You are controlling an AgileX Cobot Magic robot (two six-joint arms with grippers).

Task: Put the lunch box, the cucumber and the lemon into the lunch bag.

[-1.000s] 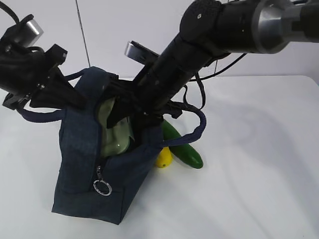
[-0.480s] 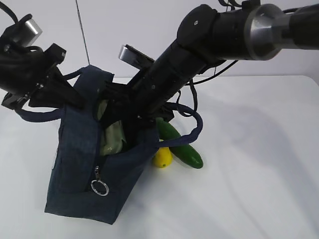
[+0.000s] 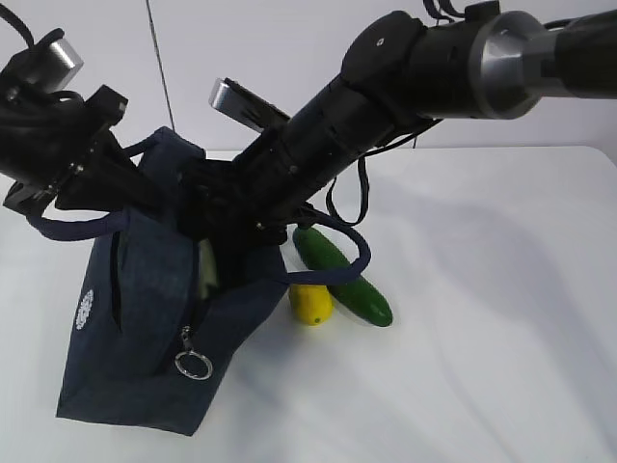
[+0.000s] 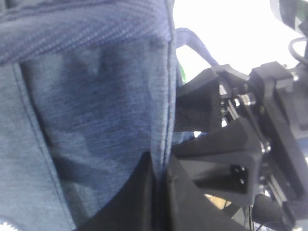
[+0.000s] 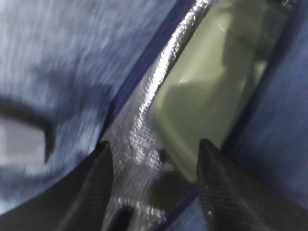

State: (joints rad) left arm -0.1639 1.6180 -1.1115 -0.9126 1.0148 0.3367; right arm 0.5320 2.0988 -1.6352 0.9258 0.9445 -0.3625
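Note:
The navy lunch bag (image 3: 135, 318) stands at the left, leaning left, mouth open. My left gripper (image 4: 160, 169) is shut on the fabric rim of the lunch bag (image 4: 96, 96), and it holds that rim up at the bag's far-left top (image 3: 130, 193). My right arm (image 3: 318, 135) reaches down into the bag's mouth, so its gripper is hidden there. Inside, my right gripper (image 5: 155, 144) is open over the silvery lining (image 5: 144, 130). The sage-green lid of the lunch box (image 5: 211, 82) lies just past its fingertips; a pale sliver of the lunch box (image 3: 206, 273) shows at the mouth. The cucumber (image 3: 342, 277) and the lemon (image 3: 311, 303) lie on the table right of the bag.
A metal ring pull (image 3: 194, 365) hangs from the zipper on the bag's front. One strap handle (image 3: 359, 253) loops over the cucumber, another (image 3: 67, 228) hangs under my left arm. The white table (image 3: 482, 338) stretches to the right.
The bag has leaned and slid leftward. My right arm has pushed deeper into it, its jaws have widened a little, and the lunch box has sunk until only a sliver shows.

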